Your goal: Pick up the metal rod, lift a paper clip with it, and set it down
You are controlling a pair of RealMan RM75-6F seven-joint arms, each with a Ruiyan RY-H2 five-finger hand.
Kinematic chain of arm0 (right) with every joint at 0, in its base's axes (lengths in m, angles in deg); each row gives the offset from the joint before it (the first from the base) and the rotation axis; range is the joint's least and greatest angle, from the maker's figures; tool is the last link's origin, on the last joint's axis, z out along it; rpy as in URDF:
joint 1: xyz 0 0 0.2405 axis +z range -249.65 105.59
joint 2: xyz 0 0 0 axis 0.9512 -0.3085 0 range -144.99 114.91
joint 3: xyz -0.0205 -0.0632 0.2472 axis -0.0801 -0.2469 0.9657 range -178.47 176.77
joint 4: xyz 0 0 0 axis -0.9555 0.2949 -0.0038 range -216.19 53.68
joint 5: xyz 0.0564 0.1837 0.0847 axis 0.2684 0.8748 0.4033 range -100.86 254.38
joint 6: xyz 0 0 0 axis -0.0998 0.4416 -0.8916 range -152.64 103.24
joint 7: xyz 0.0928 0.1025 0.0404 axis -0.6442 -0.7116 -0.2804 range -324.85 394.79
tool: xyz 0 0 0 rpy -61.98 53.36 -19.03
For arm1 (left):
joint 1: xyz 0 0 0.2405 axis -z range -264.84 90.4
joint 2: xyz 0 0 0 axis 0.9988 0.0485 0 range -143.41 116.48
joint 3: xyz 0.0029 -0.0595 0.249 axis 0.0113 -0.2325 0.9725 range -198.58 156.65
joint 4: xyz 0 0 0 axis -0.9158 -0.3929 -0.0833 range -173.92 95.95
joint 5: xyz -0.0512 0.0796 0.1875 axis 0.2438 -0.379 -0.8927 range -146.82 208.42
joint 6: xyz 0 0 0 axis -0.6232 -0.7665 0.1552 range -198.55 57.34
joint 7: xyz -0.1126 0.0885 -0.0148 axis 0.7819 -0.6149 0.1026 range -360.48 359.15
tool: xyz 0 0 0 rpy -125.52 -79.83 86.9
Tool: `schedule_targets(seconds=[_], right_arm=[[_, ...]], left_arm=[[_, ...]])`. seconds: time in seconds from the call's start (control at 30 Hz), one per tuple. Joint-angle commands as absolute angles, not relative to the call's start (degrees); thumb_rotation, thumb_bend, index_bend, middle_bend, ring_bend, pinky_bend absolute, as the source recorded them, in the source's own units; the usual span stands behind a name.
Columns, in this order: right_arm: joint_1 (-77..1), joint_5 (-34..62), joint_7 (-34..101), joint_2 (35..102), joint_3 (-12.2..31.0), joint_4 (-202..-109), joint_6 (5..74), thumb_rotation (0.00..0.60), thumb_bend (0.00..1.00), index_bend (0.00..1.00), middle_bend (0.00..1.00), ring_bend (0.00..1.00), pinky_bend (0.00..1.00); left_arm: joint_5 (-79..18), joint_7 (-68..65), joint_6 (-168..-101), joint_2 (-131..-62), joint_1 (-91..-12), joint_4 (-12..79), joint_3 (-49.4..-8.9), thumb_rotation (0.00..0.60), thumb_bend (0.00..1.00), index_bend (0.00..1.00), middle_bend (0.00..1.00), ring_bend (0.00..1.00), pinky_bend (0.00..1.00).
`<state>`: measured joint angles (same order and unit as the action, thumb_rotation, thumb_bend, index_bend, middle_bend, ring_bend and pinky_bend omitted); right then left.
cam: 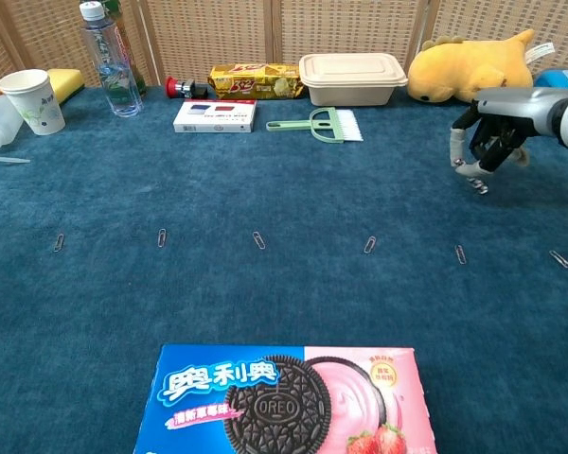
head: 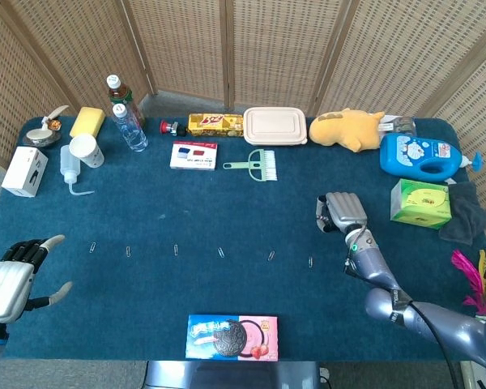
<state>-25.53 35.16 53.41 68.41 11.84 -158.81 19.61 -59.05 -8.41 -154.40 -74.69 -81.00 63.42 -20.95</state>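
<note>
My right hand (cam: pixel 488 135) hovers above the carpet at the right, also seen in the head view as my right hand (head: pixel 341 212). Its fingers point down and pinch a short metal rod (cam: pixel 475 180), whose tip hangs clear of the table. Several paper clips lie in a row across the table, the nearest paper clip (cam: pixel 460 253) in front of and below the rod, and another paper clip (cam: pixel 559 258) further right. The row runs left past a paper clip (head: pixel 270 255). My left hand (head: pixel 12 279) floats open off the table's front left corner, holding nothing.
An Oreo box (cam: pixel 284 397) lies at the front edge. Along the back stand a water bottle (cam: pixel 105 59), a paper cup (cam: pixel 33 99), a green brush (cam: pixel 322 123), a lunch box (cam: pixel 351 78) and a yellow plush toy (cam: pixel 469 68). A green tissue box (head: pixel 421 203) sits at the right.
</note>
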Motion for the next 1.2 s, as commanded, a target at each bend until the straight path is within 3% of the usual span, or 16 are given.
schedule_targets(seconds=[0.03,0.67,1.2], right_arm=[[-26.7,33.8,49.4,66.1,13.0,-162.5,18.2,0.600,0.41,0.64,0.85,0.85,0.74],[-28.1,28.6,31.7,60.0,17.8,-174.1,7.8,0.600,0.41,0.65,0.86,0.86,0.74],[-24.0,24.5,25.2,62.8,19.8,-175.9,4.5,0.600,0.41,0.64,0.86,0.86,0.74]], left_arm=[[-59.3,-8.3,-154.5,-74.8,-81.0,63.4,-20.9,0.442,0.39,0.15,0.25,0.21,0.19],[-60.0,-8.0,-155.2,-74.7,-81.1,63.4,-20.9,0.439,0.39,0.15,0.25,0.21,0.19],[-59.7,-7.2,-155.4,-74.4,-81.3,62.7,-21.1,0.441,0.39,0.15,0.25,0.21,0.19]])
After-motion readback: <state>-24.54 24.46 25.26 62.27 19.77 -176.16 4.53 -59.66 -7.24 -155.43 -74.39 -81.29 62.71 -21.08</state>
